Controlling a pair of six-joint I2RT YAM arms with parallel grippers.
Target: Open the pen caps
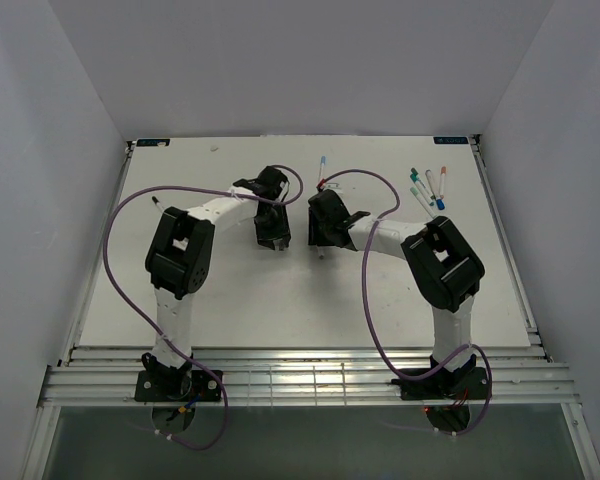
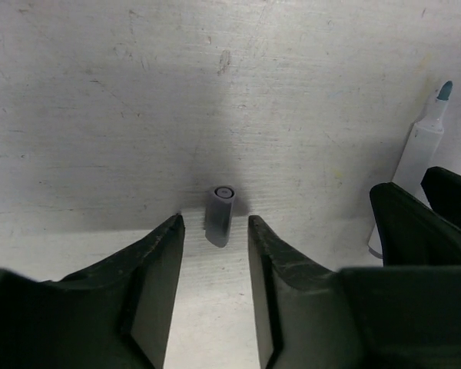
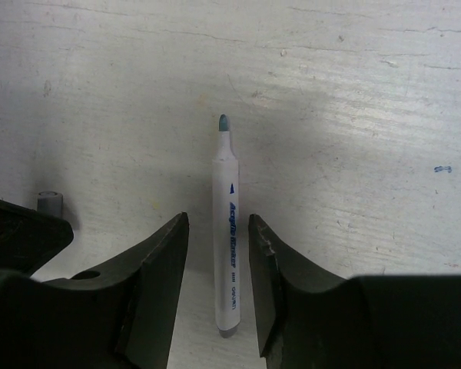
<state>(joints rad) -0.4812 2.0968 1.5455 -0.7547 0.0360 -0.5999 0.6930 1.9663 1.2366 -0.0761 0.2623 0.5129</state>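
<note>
Roughly, L to R: left gripper point(image 2: 215, 221) part open, gripping nothing; 1 grey cap point(image 2: 220, 215) lies btwn its tips, lower centre. Then right gripper point(image 3: 218, 219) part open, empty; 1 uncapped pen point(image 3: 229, 231) lies btwn its fingers, tip up-frame. Top view: 1 lone pen point(image 1: 322, 166) top centre, approx 5 clustered pens point(image 1: 430, 187) upper right.

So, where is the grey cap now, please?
Left wrist view: the grey cap sits on the table between the tips of the left tool, left of the uncapped pen.
</note>
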